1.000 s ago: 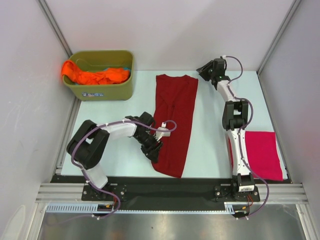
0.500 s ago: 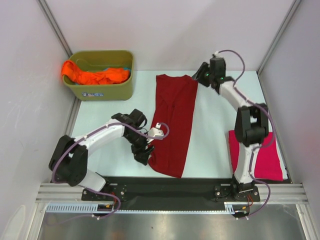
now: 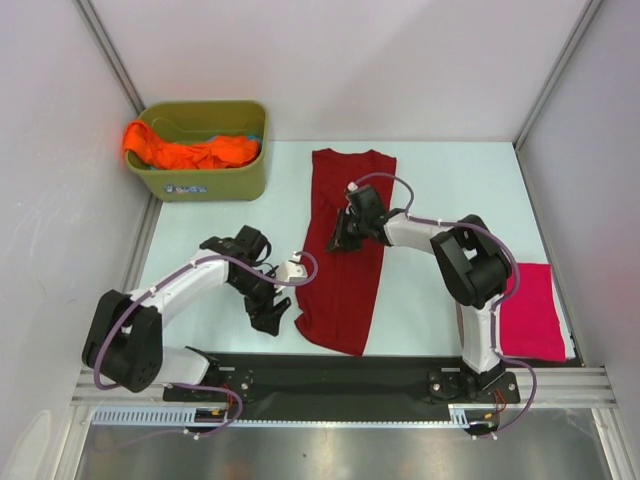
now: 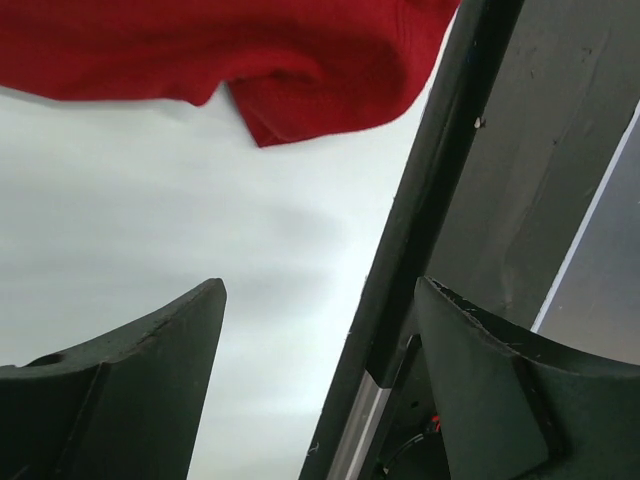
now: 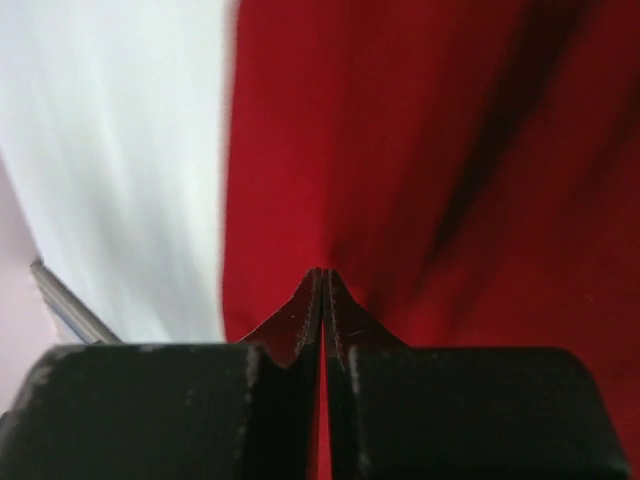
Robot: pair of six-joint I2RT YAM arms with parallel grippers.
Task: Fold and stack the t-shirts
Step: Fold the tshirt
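The dark red t-shirt lies as a long narrow strip down the middle of the table. My right gripper is shut, with its tips down on the shirt's left half near mid-length; the right wrist view shows the closed tips against the red cloth. My left gripper is open and empty above the bare table, just left of the shirt's near-left corner. The magenta-pink t-shirt lies folded at the near right. The orange t-shirt is bunched in the tub.
The olive-green tub stands at the far left corner, with a bit of blue cloth inside. A black strip runs along the table's near edge, close to my left gripper. Walls close in the table on both sides.
My right arm swung from the far back right down onto the middle of the dark red shirt. My left gripper slid left, off the shirt's left edge.
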